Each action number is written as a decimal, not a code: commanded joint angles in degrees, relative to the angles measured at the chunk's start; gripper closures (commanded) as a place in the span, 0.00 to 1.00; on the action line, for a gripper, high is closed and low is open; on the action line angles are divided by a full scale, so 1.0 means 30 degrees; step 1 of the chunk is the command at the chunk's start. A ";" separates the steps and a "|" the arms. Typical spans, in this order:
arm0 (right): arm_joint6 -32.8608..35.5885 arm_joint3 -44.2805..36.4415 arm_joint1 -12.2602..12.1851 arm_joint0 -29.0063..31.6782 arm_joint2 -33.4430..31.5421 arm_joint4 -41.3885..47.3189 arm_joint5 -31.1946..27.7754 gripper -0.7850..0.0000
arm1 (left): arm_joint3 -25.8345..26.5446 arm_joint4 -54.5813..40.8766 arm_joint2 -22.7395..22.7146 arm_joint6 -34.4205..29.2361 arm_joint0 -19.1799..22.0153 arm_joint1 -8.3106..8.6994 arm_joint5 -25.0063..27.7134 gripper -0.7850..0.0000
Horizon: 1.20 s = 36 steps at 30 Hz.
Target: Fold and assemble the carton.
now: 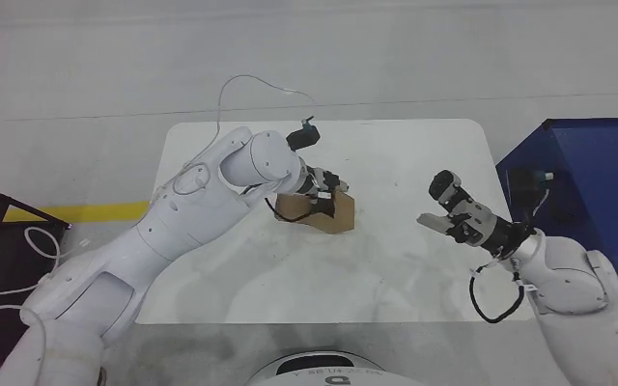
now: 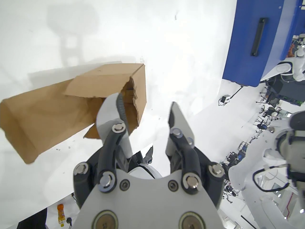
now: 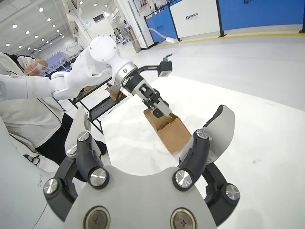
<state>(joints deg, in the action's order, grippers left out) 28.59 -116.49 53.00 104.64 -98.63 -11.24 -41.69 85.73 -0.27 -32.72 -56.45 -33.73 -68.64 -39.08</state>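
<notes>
A brown carton [image 1: 333, 218] lies on its side near the middle of the white table [image 1: 406, 154], its torn open end facing my left gripper [image 1: 326, 196]. In the left wrist view the carton [image 2: 47, 115] sits by the open left gripper [image 2: 145, 111]. One finger [image 2: 112, 113] is at the carton's mouth and the carton's side wall stands between the two fingers. My right gripper [image 1: 442, 224] hovers open over the table's right part, well apart from the carton. From the right wrist the carton [image 3: 177, 135] shows past the open right gripper [image 3: 152, 122], with the left gripper [image 3: 160, 110] at its far end.
A blue cabinet [image 1: 570, 164] stands just beyond the table's right edge, also seen as the blue cabinet [image 2: 257, 29] from the left wrist. Bare table surface lies between the carton and the right gripper and along the front edge.
</notes>
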 commanded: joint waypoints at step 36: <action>-0.0897 0.1223 0.0530 -0.4274 0.5298 -0.4586 0.2955 0.00 | 0.7492 -0.8105 -1.4095 0.7019 -1.7085 0.2925 -0.2105 0.06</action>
<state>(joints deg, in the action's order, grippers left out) 26.10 -112.83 54.61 91.53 -82.40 -24.92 -32.79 108.45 -25.54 -76.16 -35.15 -86.21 -59.85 -44.87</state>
